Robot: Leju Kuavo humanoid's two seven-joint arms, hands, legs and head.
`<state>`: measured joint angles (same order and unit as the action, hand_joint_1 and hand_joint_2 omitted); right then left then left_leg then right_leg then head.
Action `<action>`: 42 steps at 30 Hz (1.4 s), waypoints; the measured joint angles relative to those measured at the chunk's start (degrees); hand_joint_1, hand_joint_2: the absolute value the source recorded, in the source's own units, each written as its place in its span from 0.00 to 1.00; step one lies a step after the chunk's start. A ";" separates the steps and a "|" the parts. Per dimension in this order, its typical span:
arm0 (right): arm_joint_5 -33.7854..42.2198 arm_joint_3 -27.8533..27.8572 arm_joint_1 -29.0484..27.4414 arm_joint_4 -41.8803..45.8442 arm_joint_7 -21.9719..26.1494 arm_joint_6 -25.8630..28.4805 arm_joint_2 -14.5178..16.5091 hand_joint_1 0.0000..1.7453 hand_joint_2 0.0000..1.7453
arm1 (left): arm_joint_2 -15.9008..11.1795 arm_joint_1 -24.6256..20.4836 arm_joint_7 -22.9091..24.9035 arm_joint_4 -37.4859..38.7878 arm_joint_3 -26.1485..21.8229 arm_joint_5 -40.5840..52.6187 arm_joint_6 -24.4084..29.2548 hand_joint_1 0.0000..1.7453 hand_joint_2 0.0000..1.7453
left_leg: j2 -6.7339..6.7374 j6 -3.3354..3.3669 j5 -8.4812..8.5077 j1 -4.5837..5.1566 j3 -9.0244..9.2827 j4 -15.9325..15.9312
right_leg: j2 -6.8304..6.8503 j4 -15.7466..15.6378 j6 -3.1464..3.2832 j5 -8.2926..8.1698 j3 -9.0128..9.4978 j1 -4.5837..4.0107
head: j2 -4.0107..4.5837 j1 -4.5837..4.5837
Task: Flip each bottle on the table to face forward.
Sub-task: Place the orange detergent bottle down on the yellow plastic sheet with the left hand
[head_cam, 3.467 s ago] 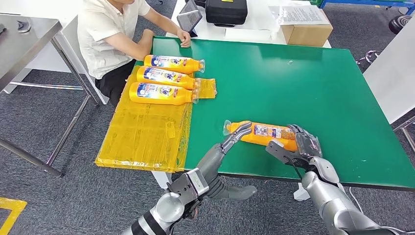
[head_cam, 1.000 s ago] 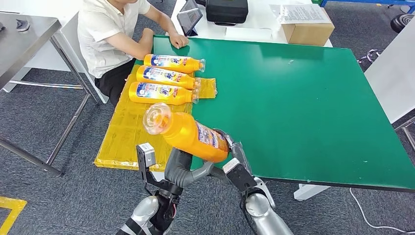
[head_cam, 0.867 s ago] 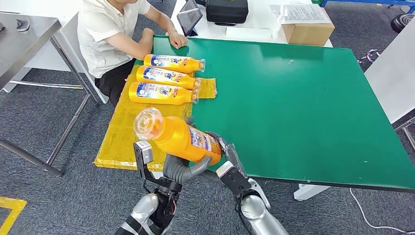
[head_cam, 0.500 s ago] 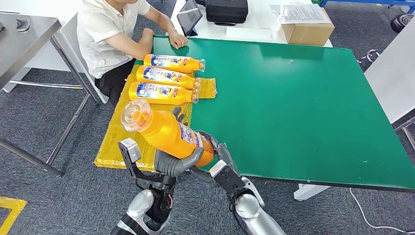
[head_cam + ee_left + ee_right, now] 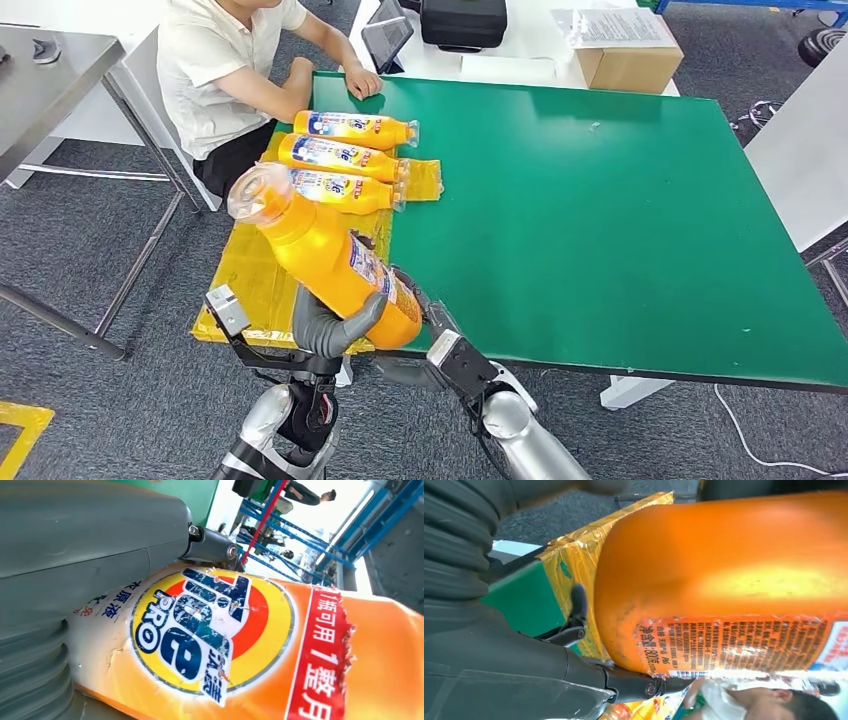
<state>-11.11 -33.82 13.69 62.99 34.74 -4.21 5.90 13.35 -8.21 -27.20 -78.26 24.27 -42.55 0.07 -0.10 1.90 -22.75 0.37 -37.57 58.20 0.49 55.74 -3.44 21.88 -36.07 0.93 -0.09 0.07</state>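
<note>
I have the orange bottle point(image 5: 335, 265) clamped in my left hand point(image 5: 325, 325), mid-flip above the yellow mat point(image 5: 270, 270) (logo toward my left wrist); next I'd lay it beside the three lying bottles point(image 5: 345, 160).

An orange bottle point(image 5: 335, 265) with a clear cap is held aloft, tilted, cap pointing toward 11 o'clock. Three more orange bottles point(image 5: 345, 160) lie side by side at 11 o'clock, caps toward 3 o'clock.

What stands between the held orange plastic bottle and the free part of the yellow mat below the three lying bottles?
Nothing visible. The orange plastic bottle, held by the left hand, hangs above the yellow mat, near the three lying bottles.
</note>
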 joint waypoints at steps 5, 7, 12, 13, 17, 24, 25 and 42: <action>-0.31 -0.80 -0.20 -1.22 -0.08 -0.69 -0.09 0.00 1.00 | 0.11 -0.24 0.01 -0.76 -0.32 -0.06 -0.44 1.00 1.00 | 0.01 0.00 0.00 0.00 -0.01 0.00 | 0.00 0.00 0.01 0.00 0.00 -0.01 | 0.00 0.02; -0.64 -1.66 -0.99 -1.75 -0.24 -1.57 -0.02 0.00 1.00 | 0.40 -0.83 -0.07 -1.23 -0.21 -0.24 -0.97 1.00 1.00 | -0.03 0.00 0.00 0.00 -0.02 0.00 | 0.01 0.00 0.00 0.00 0.03 -0.01 | 0.00 0.02; -1.37 -2.27 -3.01 -2.67 0.19 0.31 0.11 0.00 0.00 | 1.44 -0.90 0.85 -3.10 -0.99 0.37 -0.38 1.00 1.00 | -0.04 -0.02 -0.02 0.00 -0.02 0.00 | 0.01 0.00 0.02 0.02 0.02 -0.01 | 0.00 0.02; -1.88 -2.18 -3.42 -2.75 0.48 1.82 0.10 0.00 0.00 | 1.54 -0.90 1.25 -3.36 -1.40 0.84 0.19 1.00 1.00 | -0.04 -0.02 -0.02 0.00 -0.01 0.00 | 0.01 0.00 0.02 0.02 0.03 -0.01 | 0.00 0.02; -5.60 -0.32 -6.08 -2.12 1.83 12.90 0.07 0.00 0.00 | 1.49 -0.79 1.62 -3.75 -3.25 5.38 4.11 1.00 1.00 | -0.07 -0.03 -0.03 0.00 -0.01 0.00 | 0.02 0.00 0.02 0.02 0.02 -0.01 | 0.00 0.01; -18.44 12.48 -12.62 7.54 5.02 42.74 0.41 0.00 1.00 | -2.44 -3.71 -0.81 1.41 -2.53 52.20 32.94 1.00 1.00 | -0.10 -0.02 -0.02 0.01 -0.01 0.00 | 0.04 0.00 0.01 0.01 0.04 0.00 | 0.00 0.01; -19.51 15.65 -13.52 10.53 5.08 43.51 1.01 0.00 1.00 | -3.17 -4.46 0.41 3.04 -2.39 57.28 34.11 1.00 1.00 | -0.09 -0.02 -0.02 0.01 -0.01 0.00 | 0.04 0.00 0.02 0.00 0.04 0.00 | 0.00 0.01; -9.10 31.16 -18.56 29.65 5.26 44.23 4.25 0.00 1.00 | -9.28 -18.82 13.28 26.85 -2.35 79.67 17.09 1.00 1.00 | 0.05 -0.03 -0.01 0.00 0.02 0.00 | 0.01 0.01 0.05 -0.02 0.02 -0.01 | 0.00 0.01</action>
<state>-20.21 -2.67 -4.87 92.64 40.00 40.02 10.15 4.08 -27.03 -13.92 -51.41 21.92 37.12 17.16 -0.05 1.86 -22.76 0.37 -37.55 58.20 0.50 55.76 -3.39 21.86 -36.05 0.92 -0.09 0.08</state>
